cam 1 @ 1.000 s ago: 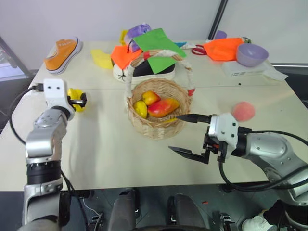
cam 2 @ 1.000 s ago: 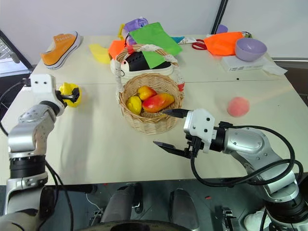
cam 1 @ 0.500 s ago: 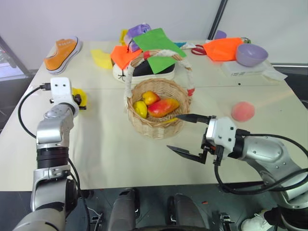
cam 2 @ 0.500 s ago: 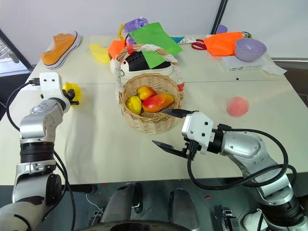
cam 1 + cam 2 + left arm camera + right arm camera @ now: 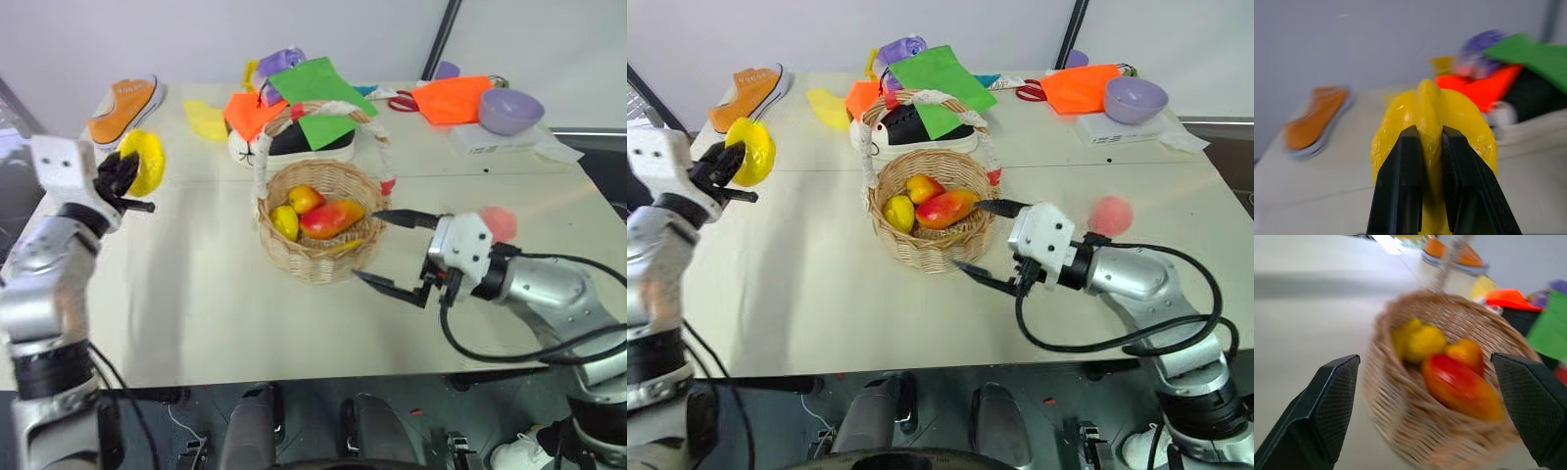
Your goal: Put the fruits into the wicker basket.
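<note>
Up at the left, the left tool [image 5: 125,181] is clamped tight on the yellow starfruit [image 5: 143,161], holding it in the air above the counter [image 5: 196,294]. Over on the right, the right tool [image 5: 392,253] has its fingers spread wide just beside the wicker basket [image 5: 315,257], where three fruits [image 5: 331,217] lie; the pink peach [image 5: 1111,214] sits on the counter behind that arm.

A glossy, smooth yellow plastic starfruit [image 5: 1432,127] sits between matt black pincer fingers [image 5: 1400,186]. The basket [image 5: 315,257] is rough tan woven wicker, holding shiny plastic fruits [image 5: 331,217]. The bench [image 5: 216,304] looks matt and smooth. A canvas-like orange sneaker [image 5: 125,110] lies beyond.
</note>
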Available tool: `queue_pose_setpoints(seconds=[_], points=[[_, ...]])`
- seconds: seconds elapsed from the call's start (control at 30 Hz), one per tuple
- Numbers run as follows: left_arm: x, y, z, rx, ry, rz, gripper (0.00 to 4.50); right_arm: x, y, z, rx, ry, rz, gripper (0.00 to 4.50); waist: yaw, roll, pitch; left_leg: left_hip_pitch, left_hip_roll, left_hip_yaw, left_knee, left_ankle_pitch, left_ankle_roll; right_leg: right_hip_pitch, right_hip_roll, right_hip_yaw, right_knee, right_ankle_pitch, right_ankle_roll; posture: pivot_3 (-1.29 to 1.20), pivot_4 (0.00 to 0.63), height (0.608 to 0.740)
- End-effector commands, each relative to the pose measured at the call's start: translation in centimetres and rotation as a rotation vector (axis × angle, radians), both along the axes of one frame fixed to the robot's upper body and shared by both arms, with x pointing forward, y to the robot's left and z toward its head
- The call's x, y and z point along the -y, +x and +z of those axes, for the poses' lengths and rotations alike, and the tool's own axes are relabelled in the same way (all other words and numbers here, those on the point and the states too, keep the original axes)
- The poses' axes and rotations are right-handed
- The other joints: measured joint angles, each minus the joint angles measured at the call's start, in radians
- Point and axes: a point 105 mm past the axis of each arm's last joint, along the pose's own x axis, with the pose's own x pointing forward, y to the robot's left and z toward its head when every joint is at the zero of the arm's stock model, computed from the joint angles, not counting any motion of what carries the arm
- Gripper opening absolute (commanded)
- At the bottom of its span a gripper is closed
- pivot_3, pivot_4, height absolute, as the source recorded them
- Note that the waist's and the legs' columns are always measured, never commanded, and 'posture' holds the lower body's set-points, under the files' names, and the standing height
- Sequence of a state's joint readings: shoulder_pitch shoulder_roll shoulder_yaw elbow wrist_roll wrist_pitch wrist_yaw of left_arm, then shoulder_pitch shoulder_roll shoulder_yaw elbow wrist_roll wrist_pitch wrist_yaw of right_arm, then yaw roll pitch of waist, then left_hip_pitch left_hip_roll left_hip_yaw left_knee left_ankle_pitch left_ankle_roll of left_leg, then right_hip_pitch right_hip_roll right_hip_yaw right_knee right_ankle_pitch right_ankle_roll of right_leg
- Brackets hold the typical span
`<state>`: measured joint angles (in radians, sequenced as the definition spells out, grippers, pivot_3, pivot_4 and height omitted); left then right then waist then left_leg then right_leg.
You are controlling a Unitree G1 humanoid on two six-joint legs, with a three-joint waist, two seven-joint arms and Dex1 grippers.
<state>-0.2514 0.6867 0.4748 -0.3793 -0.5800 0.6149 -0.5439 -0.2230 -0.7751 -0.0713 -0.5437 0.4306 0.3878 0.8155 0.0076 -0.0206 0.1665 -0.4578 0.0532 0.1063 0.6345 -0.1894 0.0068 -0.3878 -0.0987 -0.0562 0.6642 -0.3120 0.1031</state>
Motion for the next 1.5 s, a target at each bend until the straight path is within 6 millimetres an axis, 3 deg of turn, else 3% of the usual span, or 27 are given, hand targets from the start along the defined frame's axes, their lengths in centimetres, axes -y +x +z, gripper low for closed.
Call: queue_pose_setpoints(seconds=[0.03, 0.13, 0.23, 0.33, 0.5, 0.73, 0.77, 0.93, 1.1, 1.27, 1.5], points=[[4.2, -4.2, 2.1, -0.027, 0.031, -0.34, 0.12, 1.2, 0.7, 1.2, 0.057, -0.011, -0.02, 4.5, 0.0, -0.001, 0.0, 0.0, 0.0, 0.0, 0.0, -0.001, 0.001, 0.0, 0.0, 0.0, 0.0, 0.0, 0.0, 0.0, 0.15, 0.733], [7.1, -6.0, 1.6, -0.14, 0.057, -0.523, 0.12, 2.0, 1.3, 1.3, 0.065, -0.02, -0.046, 4.5, 0.002, 0.0, 0.0, 0.0, 0.0, 0.0, 0.0, -0.001, 0.001, 0.0, 0.0, 0.0, 0.0, 0.0, 0.0, 0.0, 0.15, 0.733], [10.4, -6.2, 1.2, -0.177, 0.089, -0.643, 0.12, 2.6, 1.9, 1.3, 0.065, -0.018, -0.07, 4.5, 0.005, 0.001, 0.0, 0.0, -0.001, 0.0, 0.0, -0.001, 0.002, 0.001, 0.0, 0.0, 0.0, 0.0, 0.0, 0.0, 0.15, 0.733], [13.6, -4.4, 1.4, -0.139, 0.127, -0.654, 0.12, 3.3, 2.2, 1.2, 0.061, -0.02, -0.103, 4.5, 0.007, 0.001, 0.0, 0.001, -0.001, -0.002, 0.001, 0.0, 0.002, 0.003, 0.001, 0.0, 0.0, 0.0, 0.0, 0.0, 0.15, 0.733], [17.6, 0.6, 1.1, -0.069, 0.217, -0.556, 0.12, 4.5, 1.9, 1.0, 0.045, -0.028, -0.156, 4.5, 0.005, 0.001, 0.0, 0.001, -0.004, -0.001, 0.003, 0.0, 0.003, 0.004, 0.002, 0.0, 0.0, 0.0, 0.001, 0.0, 0.15, 0.733], [18.9, 4.0, -1.0, -0.08, 0.3, -0.525, 0.12, 6.2, 1.4, 0.2, -0.007, -0.016, -0.259, 4.5, 0.005, 0.001, 0.0, 0.0, -0.003, 0.0, 0.002, 0.0, 0.002, 0.001, 0.004, 0.001, 0.0, 0.0, 0.001, 0.0, 0.15, 0.733], [19.0, 4.0, -0.8, -0.069, 0.291, -0.533, 1.09, 6.9, 1.5, 0.0, -0.027, -0.002, -0.298, 4.5, 0.005, 0.001, 0.0, -0.001, -0.003, 0.0, 0.002, 0.0, 0.002, 0.0, 0.004, 0.001, 0.0, 0.0, 0.001, 0.0, 0.15, 0.733], [19.3, 2.4, 1.1, 0.008, 0.212, -0.628, 3.43, 11.0, 2.7, -0.6, -0.105, 0.116, -0.507, 4.5, 0.007, 0.001, 0.0, -0.002, -0.003, -0.001, 0.003, 0.0, 0.002, 0.001, 0.003, 0.001, 0.0, 0.0, 0.001, 0.0, 0.15, 0.733], [19.4, -2.0, 1.1, 0.015, 0.131, -0.822, 3.43, 16.6, 5.0, -2.6, -0.12, 0.174, -0.835, 4.5, 0.002, 0.002, 0.0, -0.001, -0.002, -0.001, 0.003, 0.002, -0.001, 0.001, 0.003, 0.001, 0.0, 0.0, 0.001, 0.0, 0.15, 0.733], [20.2, -5.0, -1.0, -0.076, 0.167, -0.944, 3.43, 18.7, 7.0, -4.5, -0.122, 0.142, -0.956, 4.5, -0.002, 0.003, 0.0, -0.001, -0.002, 0.0, 0.003, 0.002, -0.001, 0.001, 0.004, 0.001, 0.001, 0.0, 0.001, 0.0, 0.15, 0.733], [21.5, -5.9, -2.3, -0.107, 0.187, -0.944, 3.43, 20.3, 9.0, -6.7, -0.215, 0.246, -1.076, 4.5, 0.005, 0.004, 0.0, -0.001, -0.003, 0.0, 0.004, 0.002, -0.001, 0.001, 0.004, 0.001, 0.001, 0.0, 0.001, 0.0, 0.15, 0.733]])
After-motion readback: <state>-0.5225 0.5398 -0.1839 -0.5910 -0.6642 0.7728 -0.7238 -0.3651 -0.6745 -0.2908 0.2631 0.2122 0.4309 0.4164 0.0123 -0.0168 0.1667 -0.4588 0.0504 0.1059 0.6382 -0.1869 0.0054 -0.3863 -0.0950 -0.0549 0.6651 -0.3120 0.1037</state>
